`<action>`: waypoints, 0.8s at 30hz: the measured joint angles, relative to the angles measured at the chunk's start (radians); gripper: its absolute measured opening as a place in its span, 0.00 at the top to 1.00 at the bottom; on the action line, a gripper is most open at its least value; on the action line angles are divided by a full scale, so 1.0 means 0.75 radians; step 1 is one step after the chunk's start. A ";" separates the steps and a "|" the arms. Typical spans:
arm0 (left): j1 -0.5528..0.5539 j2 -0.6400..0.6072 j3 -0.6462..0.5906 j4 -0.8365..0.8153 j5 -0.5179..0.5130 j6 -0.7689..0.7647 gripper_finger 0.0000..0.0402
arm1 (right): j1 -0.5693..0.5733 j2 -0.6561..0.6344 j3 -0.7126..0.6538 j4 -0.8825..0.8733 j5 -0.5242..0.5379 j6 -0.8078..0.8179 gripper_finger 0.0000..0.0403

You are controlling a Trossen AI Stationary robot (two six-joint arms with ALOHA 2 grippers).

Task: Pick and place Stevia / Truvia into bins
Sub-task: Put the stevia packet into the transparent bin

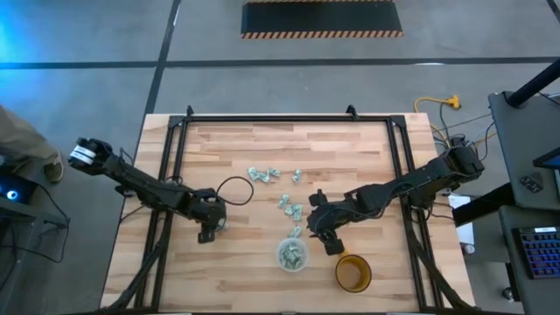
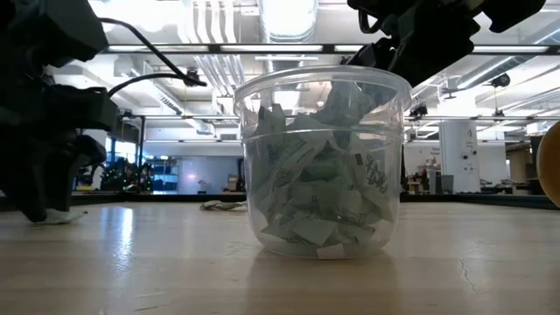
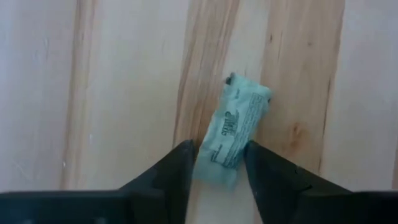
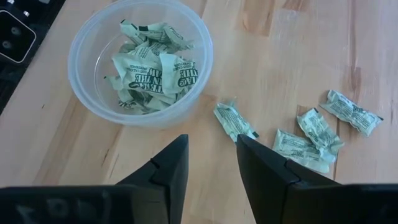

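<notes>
A: While the overhead view shows the left pincer (image 1: 206, 229) only as a dark shape low over the light wooden bench (image 1: 227, 280), its wrist camera shows the two fingers narrowed around one pale green paper sachet (image 3: 232, 128) lying flat on the wood. Contact on both sides, not lifted.

B: Right pincer (image 4: 210, 163)?

A: Fingers parted, nothing between them, poised just beside the small round clear plastic cup (image 4: 140, 62). Cup holds a heap of sachets; the bench-level view (image 2: 322, 162) shows them piled to roughly two-thirds, which the overhead view cannot.

B: Hard to make out?

A: From bench level the left sachet is mostly hidden behind the dark pincer. Print on the sachets unreadable overhead.

B: Surroundings?

A: Loose green-and-white sachets (image 1: 282, 191) scattered mid-bench, four near the cup in the right wrist view (image 4: 298, 132). Amber-orange mug (image 1: 353, 273) just beside the cup. Black cable loop (image 1: 234, 189) near the left arm.
</notes>
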State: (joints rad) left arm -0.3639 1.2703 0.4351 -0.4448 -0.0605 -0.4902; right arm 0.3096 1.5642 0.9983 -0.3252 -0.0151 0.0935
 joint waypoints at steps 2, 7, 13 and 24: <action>0.000 0.000 0.003 -0.004 -0.005 0.000 0.74 | 0.000 0.000 0.000 0.000 0.000 0.000 0.68; 0.000 -0.039 0.014 0.002 -0.001 0.000 0.88 | 0.000 0.000 0.000 0.000 0.000 -0.001 0.69; -0.001 -0.092 0.042 0.050 0.013 0.046 0.99 | 0.000 0.000 0.000 0.001 0.014 -0.024 0.69; -0.001 -0.084 0.066 0.742 -0.013 0.580 0.99 | 0.000 0.000 0.000 -0.075 0.316 -0.043 0.69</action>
State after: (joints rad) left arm -0.3645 1.2070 0.4845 0.1118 -0.0699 -0.0554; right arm 0.3094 1.5642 0.9981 -0.3818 0.2219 0.0611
